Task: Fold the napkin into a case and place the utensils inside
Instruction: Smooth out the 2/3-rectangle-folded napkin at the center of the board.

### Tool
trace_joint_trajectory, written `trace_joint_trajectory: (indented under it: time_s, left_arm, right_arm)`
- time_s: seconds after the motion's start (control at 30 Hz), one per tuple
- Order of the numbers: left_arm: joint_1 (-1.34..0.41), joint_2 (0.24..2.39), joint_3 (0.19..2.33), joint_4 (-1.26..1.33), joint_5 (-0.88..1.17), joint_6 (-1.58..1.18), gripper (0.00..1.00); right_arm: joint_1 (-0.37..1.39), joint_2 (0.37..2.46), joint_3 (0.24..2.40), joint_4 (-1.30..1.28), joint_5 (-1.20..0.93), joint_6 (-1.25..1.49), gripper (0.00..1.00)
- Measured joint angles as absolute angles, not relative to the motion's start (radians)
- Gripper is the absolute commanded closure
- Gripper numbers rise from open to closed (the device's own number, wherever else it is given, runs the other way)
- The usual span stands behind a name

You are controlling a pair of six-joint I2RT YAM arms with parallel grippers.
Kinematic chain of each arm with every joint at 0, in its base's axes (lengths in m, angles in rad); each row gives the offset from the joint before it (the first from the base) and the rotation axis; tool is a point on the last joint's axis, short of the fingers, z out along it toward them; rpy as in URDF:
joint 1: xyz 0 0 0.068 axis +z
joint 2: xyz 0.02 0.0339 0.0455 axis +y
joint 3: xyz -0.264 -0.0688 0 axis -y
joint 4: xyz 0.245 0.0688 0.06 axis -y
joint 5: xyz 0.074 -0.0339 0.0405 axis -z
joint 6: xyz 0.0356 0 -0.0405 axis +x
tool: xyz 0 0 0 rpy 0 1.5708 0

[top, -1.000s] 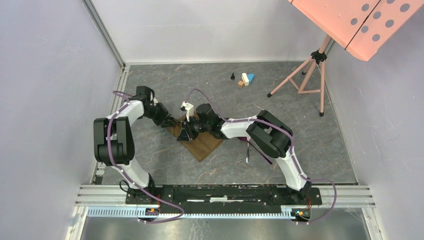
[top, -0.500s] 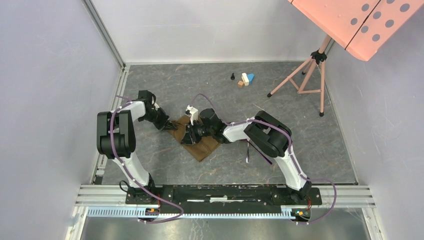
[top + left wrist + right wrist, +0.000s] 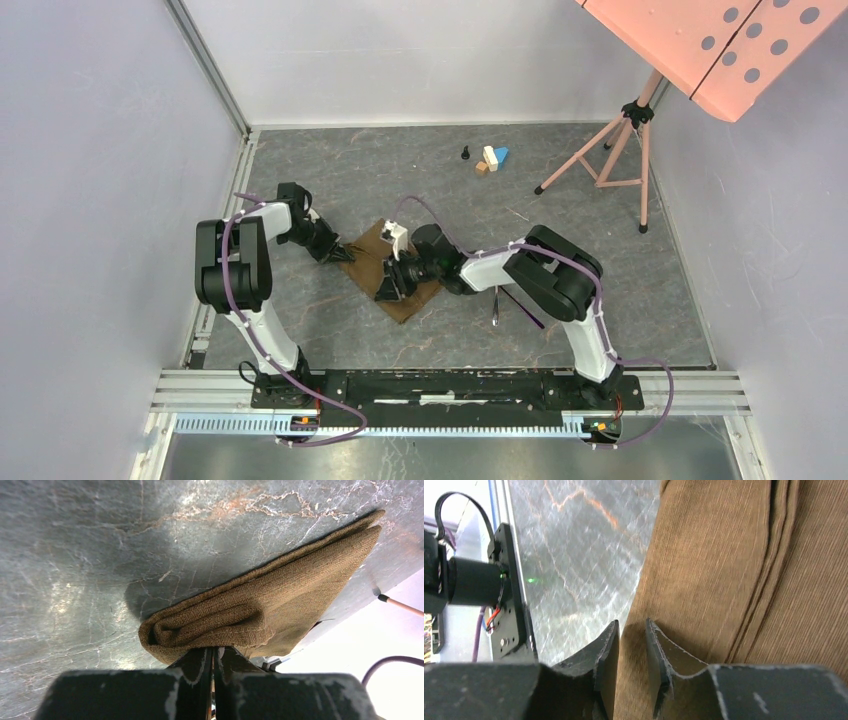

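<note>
napkin (image 3: 408,303): folded, lying on tabletop (image 3: 400,180) between both arms
left gripper (image 3: 214,652): clenched on napkin's rolled corner
right gripper (image 3: 630,630): sliding along napkin's edge
fork (image 3: 494,306): on tabletop near right arm, apart from napkin

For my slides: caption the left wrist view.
The left end effector pinches the bunched edge of the folded napkin.

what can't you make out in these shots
- utensils: seen from the top view only, partly under the right arm, too small to tell fork from spoon.
- napkin layers: the right end effector covers its middle from above; the wrist views cut it off at their edges.
- right grip: cloth fills the gap between its fingers, blurred, so clamped or loose is unclear.
- toy blocks: too small.
</note>
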State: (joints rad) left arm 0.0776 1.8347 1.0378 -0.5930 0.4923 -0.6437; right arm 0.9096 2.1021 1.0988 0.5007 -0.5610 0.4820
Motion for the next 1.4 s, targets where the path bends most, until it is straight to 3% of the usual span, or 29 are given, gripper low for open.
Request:
trace_joint_trajectory:
  time_s: [0.4,0.67,1.4]
  left_arm:
    - [0.081,1.838,1.038,-0.595,0.501,-0.644,0.95]
    - [0.081,1.795,1.038,-0.596,0.506,-0.642,0.87]
    - [0.081,1.877,1.099,-0.536,0.536,-0.680,0.92]
  right_arm:
    - [0.921,1.889,0.818,0.517,-0.571,0.465,0.70]
    - [0.923,1.893,0.809,0.522,-0.564,0.448,0.72]
    - [0.936,1.933,0.829,0.543,-0.549,0.435,0.78]
